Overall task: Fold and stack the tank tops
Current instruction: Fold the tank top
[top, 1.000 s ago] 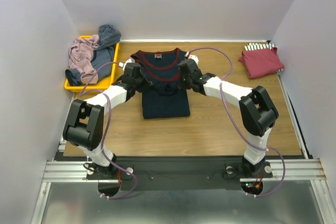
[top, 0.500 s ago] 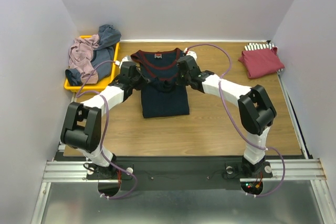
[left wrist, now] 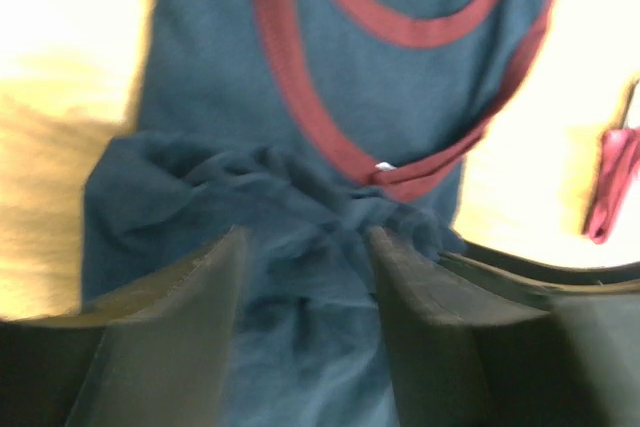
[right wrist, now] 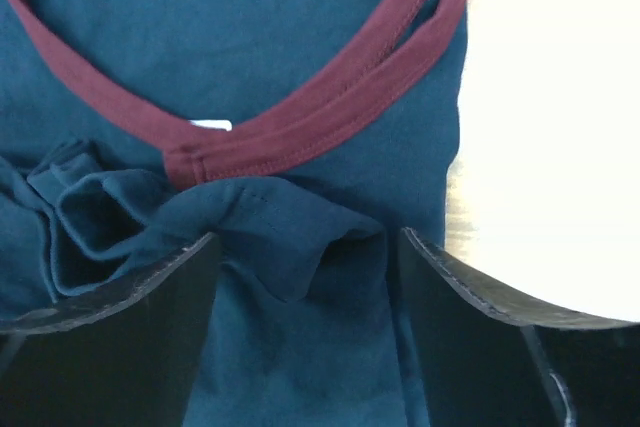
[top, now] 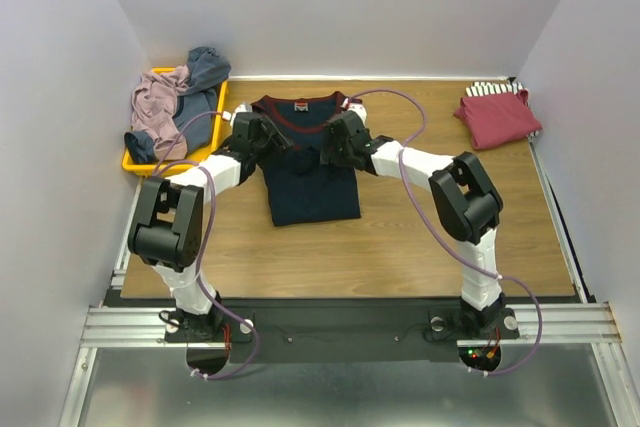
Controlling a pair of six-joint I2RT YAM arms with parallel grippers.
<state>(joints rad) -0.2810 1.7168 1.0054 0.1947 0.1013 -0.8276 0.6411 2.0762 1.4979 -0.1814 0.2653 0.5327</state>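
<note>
The navy tank top [top: 312, 192] with maroon trim lies at the table's centre, its lower part folded up toward the neckline. My left gripper [top: 258, 136] and right gripper [top: 336, 138] hover over that folded edge, one at each side. In the left wrist view the left gripper [left wrist: 305, 282] stands open over bunched navy cloth [left wrist: 230, 77]. In the right wrist view the right gripper [right wrist: 305, 267] is open too, a loose fold of the jersey [right wrist: 230, 37] lying between its fingers, ungripped. A folded dark red tank top [top: 497, 117] rests on a striped one [top: 488, 89] at the back right.
A yellow tray [top: 140, 161] at the back left holds a mauve top [top: 153, 109] and a grey-blue top [top: 207, 71] in a loose heap. White walls close in the table on three sides. Purple cables loop off both arms.
Both grippers carried the jersey's lower edge farther up toward the neckline, then opened and let it go. The cloth now lies crumpled beneath them.
</note>
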